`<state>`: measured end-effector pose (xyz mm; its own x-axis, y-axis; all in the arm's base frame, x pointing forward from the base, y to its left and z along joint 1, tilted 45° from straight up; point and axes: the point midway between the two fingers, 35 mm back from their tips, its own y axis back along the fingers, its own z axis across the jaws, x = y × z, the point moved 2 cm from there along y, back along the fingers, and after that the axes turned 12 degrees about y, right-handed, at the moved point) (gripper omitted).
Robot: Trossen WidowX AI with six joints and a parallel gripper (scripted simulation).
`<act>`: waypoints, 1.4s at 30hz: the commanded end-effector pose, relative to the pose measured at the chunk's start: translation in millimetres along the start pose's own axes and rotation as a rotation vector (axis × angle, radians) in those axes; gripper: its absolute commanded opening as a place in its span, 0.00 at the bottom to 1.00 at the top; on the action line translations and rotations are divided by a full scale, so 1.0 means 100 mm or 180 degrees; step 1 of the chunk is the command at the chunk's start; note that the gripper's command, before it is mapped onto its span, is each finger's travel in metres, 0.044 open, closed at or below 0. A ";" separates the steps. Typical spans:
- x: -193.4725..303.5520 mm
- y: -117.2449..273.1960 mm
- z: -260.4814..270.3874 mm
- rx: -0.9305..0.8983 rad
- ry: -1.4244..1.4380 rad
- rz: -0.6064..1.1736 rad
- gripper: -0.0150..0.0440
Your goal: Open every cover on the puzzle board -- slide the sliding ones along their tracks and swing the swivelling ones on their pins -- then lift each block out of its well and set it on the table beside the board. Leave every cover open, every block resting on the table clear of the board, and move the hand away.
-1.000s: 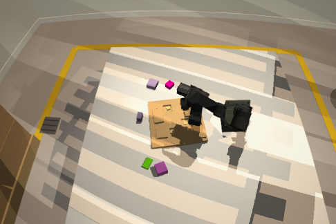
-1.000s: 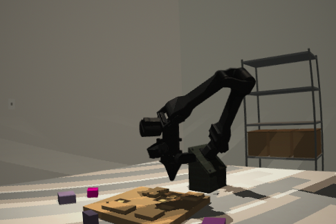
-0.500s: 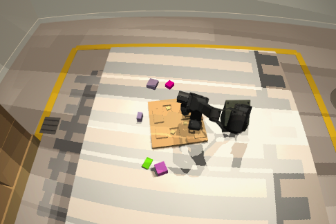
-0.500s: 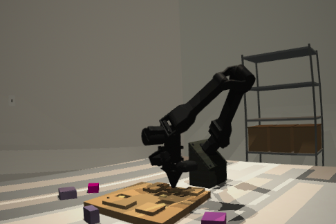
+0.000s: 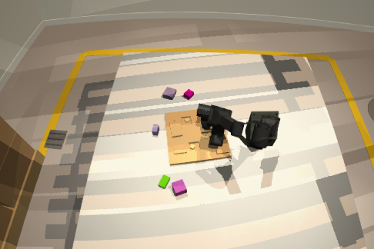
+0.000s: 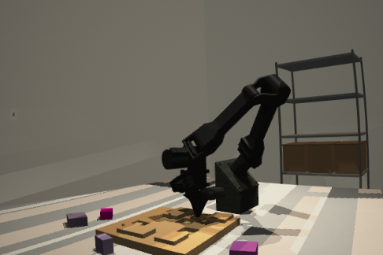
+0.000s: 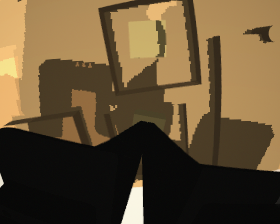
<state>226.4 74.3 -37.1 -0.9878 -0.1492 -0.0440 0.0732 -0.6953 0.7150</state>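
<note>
The wooden puzzle board (image 5: 191, 137) (image 6: 105, 228) carries flat raised covers, including one at the left (image 6: 135, 230) and one at the front (image 6: 172, 238); dark openings show beside both. My gripper (image 6: 198, 216) (image 7: 145, 128) is shut and empty, tip down, low over the board's robot-side half; whether it touches is unclear. Several blocks lie on the table off the board: grey-purple (image 5: 169, 93) (image 6: 76, 219), magenta (image 5: 188, 94) (image 6: 106, 214), small purple (image 5: 155, 129) (image 6: 104, 244), green (image 5: 164, 181) and violet (image 5: 179, 187) (image 6: 243, 248). The arm and shadows hide part of the board.
The robot base (image 5: 264, 130) (image 6: 236, 194) stands close to the board's right side in the top view. A metal shelf (image 6: 323, 98) with brown boxes (image 6: 324, 157) stands in the background. Strong striped shadows cross the table and board.
</note>
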 end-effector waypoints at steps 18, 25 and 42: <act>0.13 -0.06 -0.03 -0.0017 -0.0043 0.0024 0.25; 0.13 -0.06 -0.03 -0.0017 -0.0051 0.0024 0.25; 0.13 -0.06 -0.03 -0.0017 -0.0051 0.0024 0.25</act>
<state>216.6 73.2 -43.0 -0.9896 -0.1396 -0.0359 0.0725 -0.6974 0.7130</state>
